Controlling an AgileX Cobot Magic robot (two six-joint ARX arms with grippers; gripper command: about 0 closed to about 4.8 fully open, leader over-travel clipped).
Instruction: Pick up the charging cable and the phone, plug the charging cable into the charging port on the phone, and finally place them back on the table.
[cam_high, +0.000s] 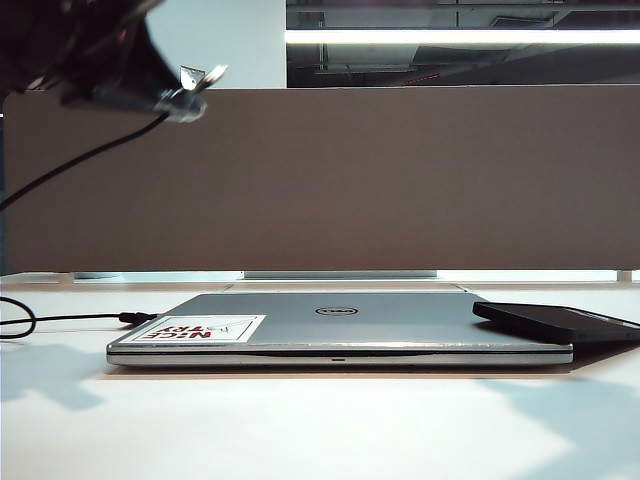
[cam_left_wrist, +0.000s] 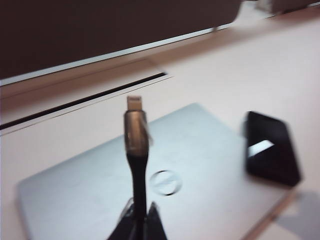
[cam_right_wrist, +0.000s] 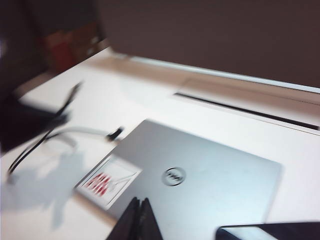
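Observation:
My left gripper (cam_high: 168, 100) hangs high at the upper left, shut on the charging cable (cam_left_wrist: 136, 150). The cable's pale silvery connector (cam_high: 203, 75) sticks out past the fingertips, and its cord (cam_high: 80, 160) trails down to the left. In the left wrist view the gripper (cam_left_wrist: 140, 220) pinches the cord just behind the connector (cam_left_wrist: 134, 105). The phone (cam_high: 560, 322) lies flat on the right corner of the laptop; it also shows in the left wrist view (cam_left_wrist: 271, 148) and the right wrist view (cam_right_wrist: 270, 231). My right gripper (cam_right_wrist: 140, 205) is shut and empty above the laptop lid, out of the exterior view.
A closed silver Dell laptop (cam_high: 340, 325) with a red-lettered sticker (cam_high: 205, 328) lies mid-table (cam_high: 320, 425). A second black cord with an all-black plug (cam_high: 135, 318) lies left of it. A tall grey-brown divider panel (cam_high: 380, 180) closes the back.

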